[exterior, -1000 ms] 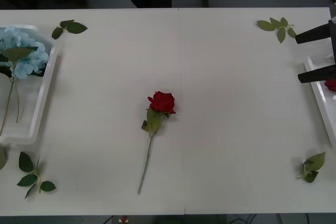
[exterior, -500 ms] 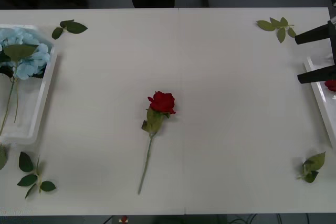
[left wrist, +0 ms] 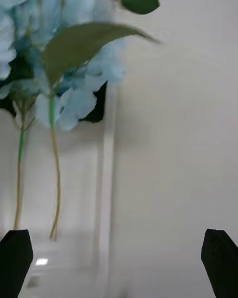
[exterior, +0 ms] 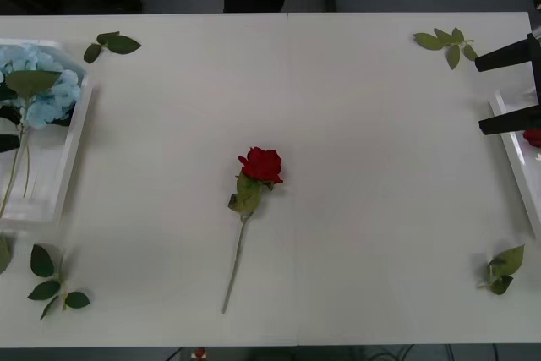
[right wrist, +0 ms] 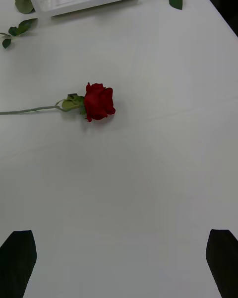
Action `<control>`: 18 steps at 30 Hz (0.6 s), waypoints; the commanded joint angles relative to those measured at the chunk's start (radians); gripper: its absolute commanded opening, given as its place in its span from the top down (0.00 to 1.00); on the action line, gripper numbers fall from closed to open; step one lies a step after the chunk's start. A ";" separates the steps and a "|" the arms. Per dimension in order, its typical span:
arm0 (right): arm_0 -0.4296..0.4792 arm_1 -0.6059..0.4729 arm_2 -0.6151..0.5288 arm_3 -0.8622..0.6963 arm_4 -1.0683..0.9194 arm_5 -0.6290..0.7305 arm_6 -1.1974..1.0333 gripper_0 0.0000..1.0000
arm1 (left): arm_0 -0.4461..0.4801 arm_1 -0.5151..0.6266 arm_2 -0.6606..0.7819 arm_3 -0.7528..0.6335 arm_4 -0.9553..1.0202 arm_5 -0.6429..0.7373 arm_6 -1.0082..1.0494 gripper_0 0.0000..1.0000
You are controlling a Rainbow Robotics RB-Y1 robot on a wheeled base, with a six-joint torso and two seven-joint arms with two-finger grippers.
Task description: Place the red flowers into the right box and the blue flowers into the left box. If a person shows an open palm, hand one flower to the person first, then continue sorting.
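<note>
At desk centre the red rose looks light and floppy; I'd pinch its stem at 6 o'clock with my spread right fingers.

one red rose lies mid-table, the right tool spread open above the right box.

The white counter carries one red rose near its middle, bloom toward the far side and stem pointing at the near edge. A white tray sits at the left edge, another tray at the right edge. Loose leaf sprigs lie at the far left, far right, near left and near right.
</note>
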 commanded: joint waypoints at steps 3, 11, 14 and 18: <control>-0.013 -0.020 0.000 -0.011 0.004 -0.001 0.016 0.00 | -0.188 -0.027 -0.226 -0.039 -0.196 0.004 0.213 0.00; -0.013 -0.020 0.000 -0.011 0.004 -0.001 0.016 0.00 | -0.314 -0.231 -0.439 -0.029 -0.516 -0.002 0.336 0.00; -0.013 -0.020 0.000 -0.011 0.004 -0.001 0.016 0.00 | -0.328 -0.291 -0.496 -0.027 -0.561 -0.007 0.340 0.00; -0.013 -0.020 0.000 -0.011 0.004 -0.001 0.016 0.00 | -0.337 -0.360 -0.578 -0.045 -0.556 -0.009 0.339 0.00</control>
